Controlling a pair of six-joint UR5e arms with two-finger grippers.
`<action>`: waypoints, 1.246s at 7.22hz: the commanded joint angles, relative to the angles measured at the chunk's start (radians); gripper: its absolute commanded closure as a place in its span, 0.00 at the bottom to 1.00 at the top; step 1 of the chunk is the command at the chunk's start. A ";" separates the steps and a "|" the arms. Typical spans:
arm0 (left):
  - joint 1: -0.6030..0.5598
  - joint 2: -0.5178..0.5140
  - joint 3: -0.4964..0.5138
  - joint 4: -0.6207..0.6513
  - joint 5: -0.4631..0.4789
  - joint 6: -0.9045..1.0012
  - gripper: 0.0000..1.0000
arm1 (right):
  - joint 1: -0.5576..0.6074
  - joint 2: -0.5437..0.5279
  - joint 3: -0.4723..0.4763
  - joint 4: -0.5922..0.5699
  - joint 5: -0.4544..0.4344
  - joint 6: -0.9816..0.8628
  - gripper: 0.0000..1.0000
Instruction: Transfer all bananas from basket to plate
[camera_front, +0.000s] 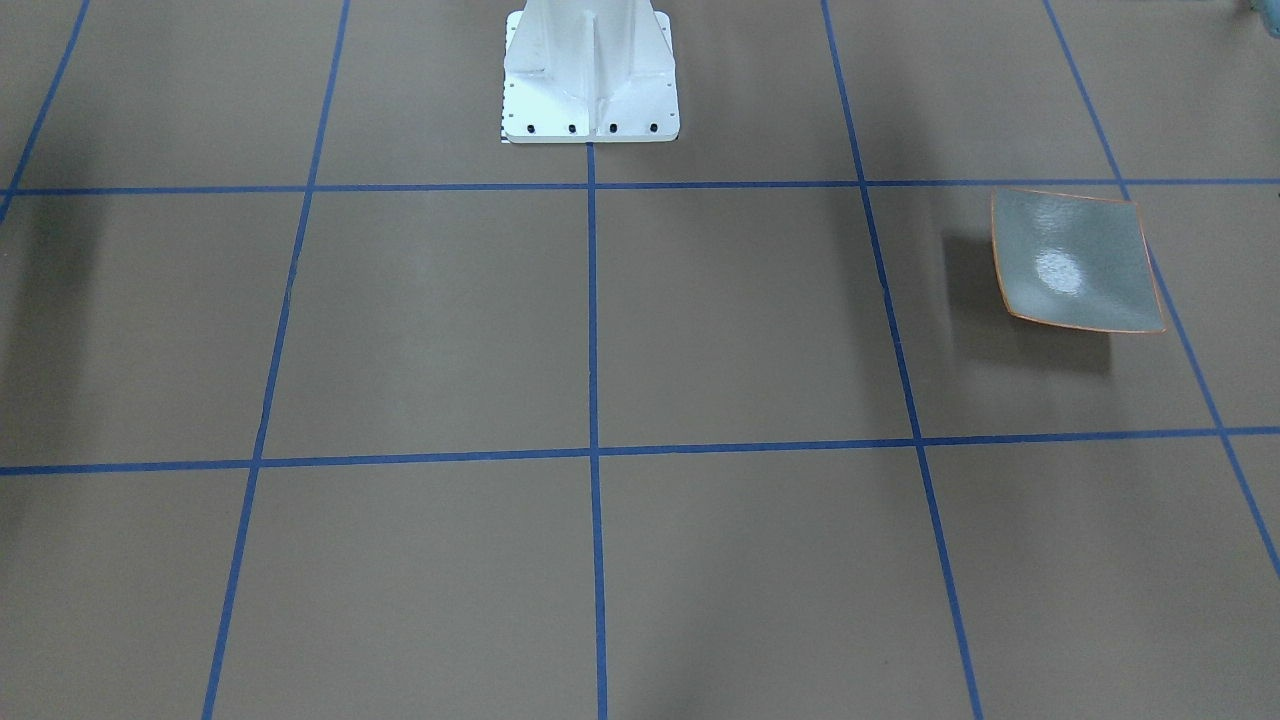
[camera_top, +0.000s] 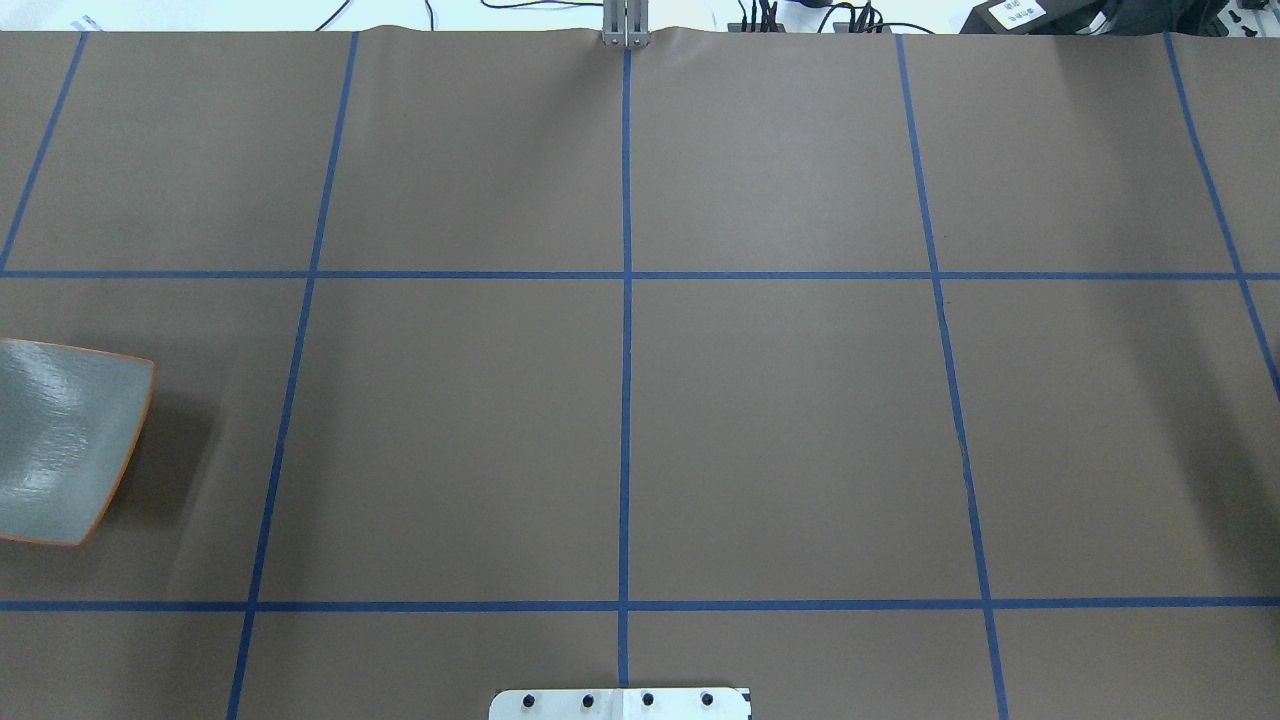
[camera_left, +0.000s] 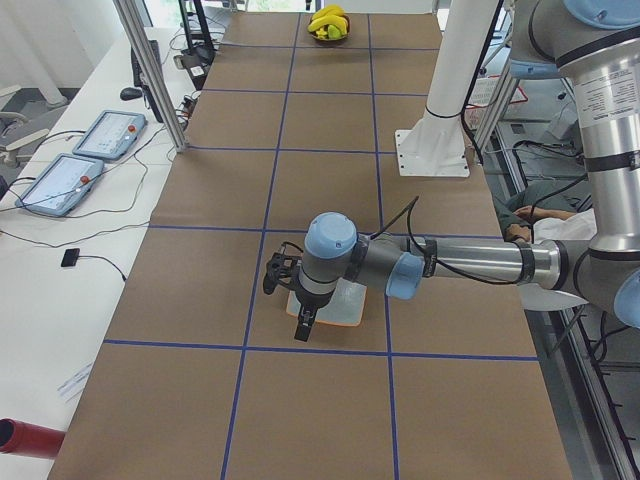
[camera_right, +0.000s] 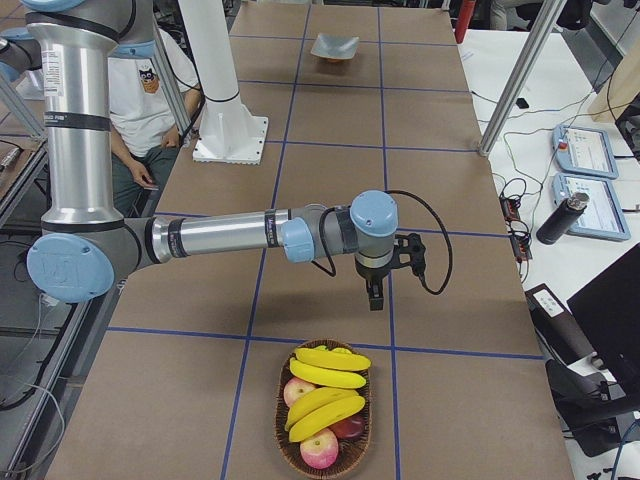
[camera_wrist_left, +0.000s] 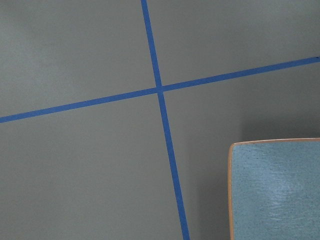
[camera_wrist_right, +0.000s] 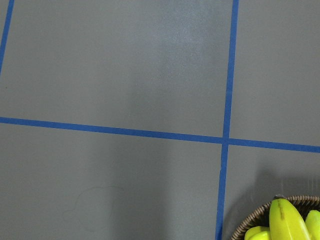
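I have both arms parked low over the table, one at each end, which suits a job whose pick-up and drop-off lie well apart. The bananas (camera_right: 328, 375) are all in the basket (camera_wrist_right: 245, 223), lying over some apples (camera_right: 318, 447) near the table's edge at the robot's right end. None has been moved yet.

The plate (camera_front: 1075, 262) sits bare near the opposite end, on the robot's left.

The right gripper (camera_right: 374, 297) hangs pointing down, just short of the basket on its inboard side. Its wrist camera catches only the basket's rim and a banana tip in its lower right corner, so I judge it needs to shift over the fruit before descending.

The left gripper (camera_left: 302, 328) hovers by the plate's edge, presumably staged to receive or steady.

Neither pair of fingers shows in a wrist or fixed top view, so I cannot tell whether they are spread or closed. Nothing appears to be held.
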 joint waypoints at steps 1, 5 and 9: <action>0.002 0.005 0.009 -0.008 0.001 0.000 0.00 | 0.000 -0.003 -0.003 0.000 0.000 0.000 0.00; 0.002 0.005 0.001 -0.008 0.000 -0.012 0.00 | -0.003 -0.087 0.026 0.104 -0.029 0.032 0.00; 0.002 0.005 0.000 -0.008 0.000 -0.017 0.00 | -0.029 -0.235 0.013 0.212 -0.041 0.032 0.00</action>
